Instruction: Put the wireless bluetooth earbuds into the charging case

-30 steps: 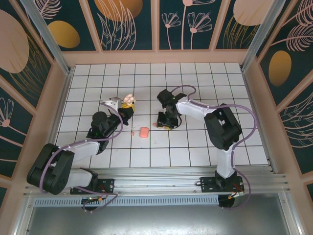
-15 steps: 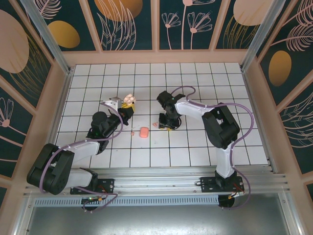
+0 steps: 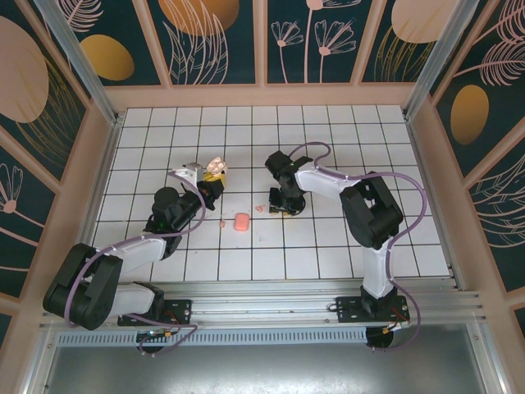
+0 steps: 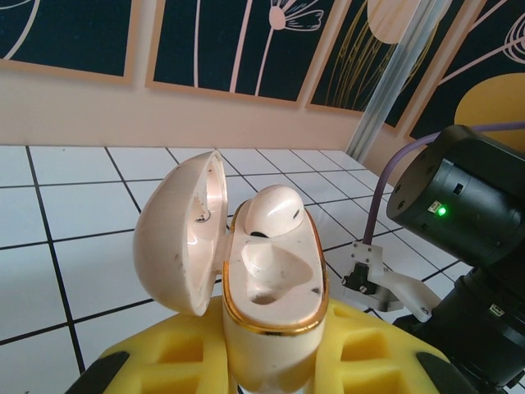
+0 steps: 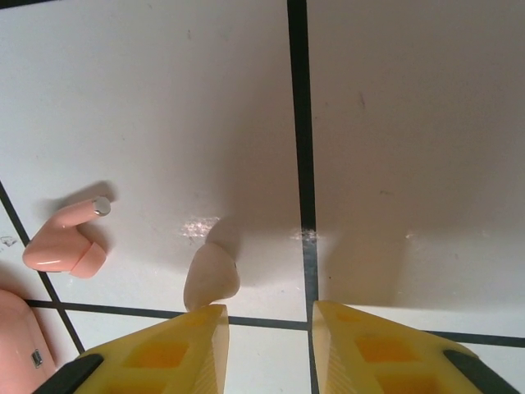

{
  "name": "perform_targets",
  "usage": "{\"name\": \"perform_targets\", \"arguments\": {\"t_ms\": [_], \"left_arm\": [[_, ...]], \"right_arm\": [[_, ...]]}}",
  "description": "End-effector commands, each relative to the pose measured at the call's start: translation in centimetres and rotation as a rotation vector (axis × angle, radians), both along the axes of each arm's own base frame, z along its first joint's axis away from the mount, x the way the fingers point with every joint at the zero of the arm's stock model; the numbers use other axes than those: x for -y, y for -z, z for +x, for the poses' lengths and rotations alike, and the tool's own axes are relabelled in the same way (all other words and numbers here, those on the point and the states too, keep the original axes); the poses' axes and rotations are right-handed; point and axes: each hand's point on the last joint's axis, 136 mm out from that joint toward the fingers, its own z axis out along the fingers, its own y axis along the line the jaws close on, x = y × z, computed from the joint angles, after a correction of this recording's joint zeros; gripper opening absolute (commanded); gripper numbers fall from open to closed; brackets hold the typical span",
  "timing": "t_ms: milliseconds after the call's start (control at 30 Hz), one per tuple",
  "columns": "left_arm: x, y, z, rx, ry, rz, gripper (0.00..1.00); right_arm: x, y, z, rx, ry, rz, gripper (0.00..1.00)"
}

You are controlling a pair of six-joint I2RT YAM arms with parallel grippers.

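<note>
White tiled table [image 3: 344,131] with dark grid lines, boxed in by flower-print panels [image 3: 213,41]. On the left half the left gripper [image 4: 271,357] is clamped on the charging case [image 4: 275,312], which stands upright between the yellow pads with its lid [image 4: 176,238] swung open. A seated earbud [image 4: 275,209] fills the far socket; the near socket [image 4: 267,267] is bare. Near the table's middle the right gripper [image 5: 268,312] points down at the tile, jaws partly parted, only bare tile between them, grasping nothing. A salmon box [image 3: 241,222] lies between the two arms. The pale earbud [image 5: 212,279] lies on the tile just off the tip of the finger at the left of the wrist view, outside the gap, its long axis roughly along the fingers' reach. A pink earbud [image 5: 66,242] lies further left, stem across the view. The right arm is much the nearer to both. Judgement: a sideways shift toward the pale earbud is needed before closing.
</note>
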Motion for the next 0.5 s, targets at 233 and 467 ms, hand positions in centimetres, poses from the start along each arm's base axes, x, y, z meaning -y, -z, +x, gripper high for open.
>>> {"name": "perform_targets", "arguments": {"t_ms": [233,467], "left_arm": [[-0.1,-1.0,0.0,0.038,0.0,0.004,0.16],[-0.2,-1.1,0.0,0.041,-0.005,0.009,0.16]], "right_arm": [[0.1,-4.0,0.0,-0.005,-0.035,-0.002,0.34],[-2.0,-3.3,1.4,-0.018,-0.03,0.054,0.33]]}}
